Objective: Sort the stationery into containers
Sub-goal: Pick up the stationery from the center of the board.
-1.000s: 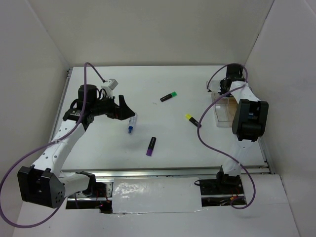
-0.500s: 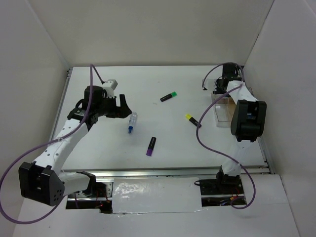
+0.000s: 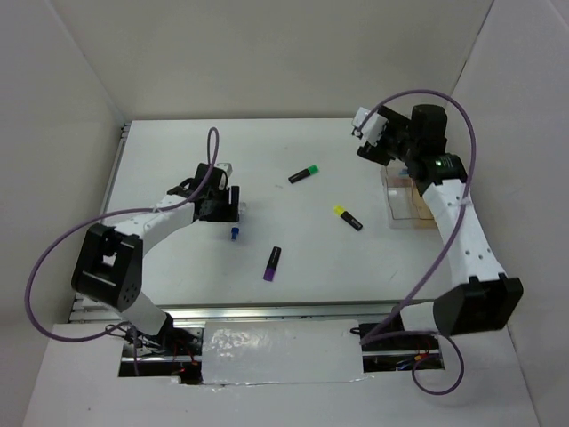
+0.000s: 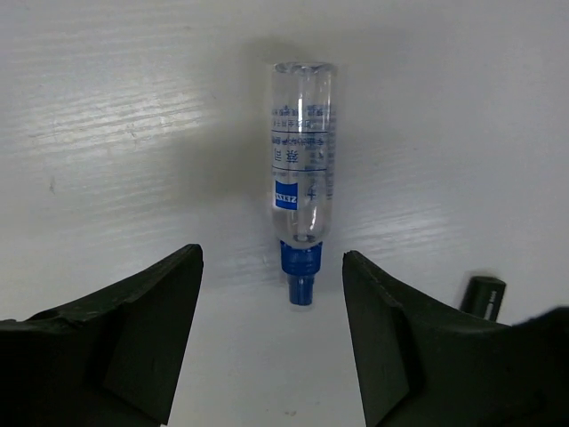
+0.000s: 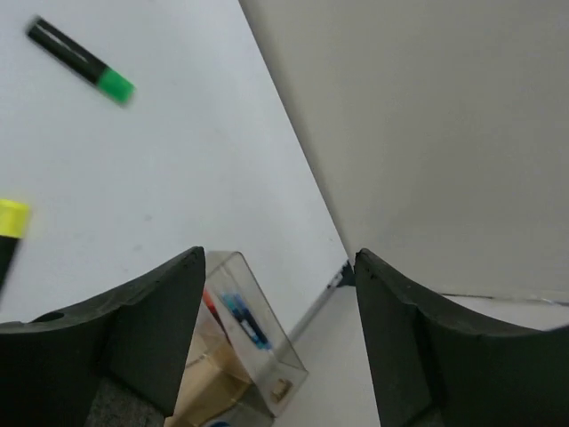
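Table [image 3: 178, 276]: white, walled.
Your right arm [image 3: 458, 236]: stretched far; right gripper [image 3: 367, 142] high, just left of clear box [image 3: 404, 203], jaws apart, empty.
Your left arm [image 3: 147, 222]: low, reaching right; left gripper [image 4: 271, 260] spread astride white-blue tube [image 4: 302, 160], not touching.
Box: far right.
Green highlighter [image 3: 304, 174], yellow highlighter [image 3: 347, 217], purple highlighter [image 3: 273, 263]: loose mid-table.

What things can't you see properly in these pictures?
Top view: the tube is mostly hidden under the left hand; only its blue cap and a bit of its clear end show.
Left wrist view: a black end at the bottom right is cut off by the hand; I cannot tell what it is.
Right wrist view: the things inside the clear box are blurry, and the yellow highlighter is cut by the left edge.
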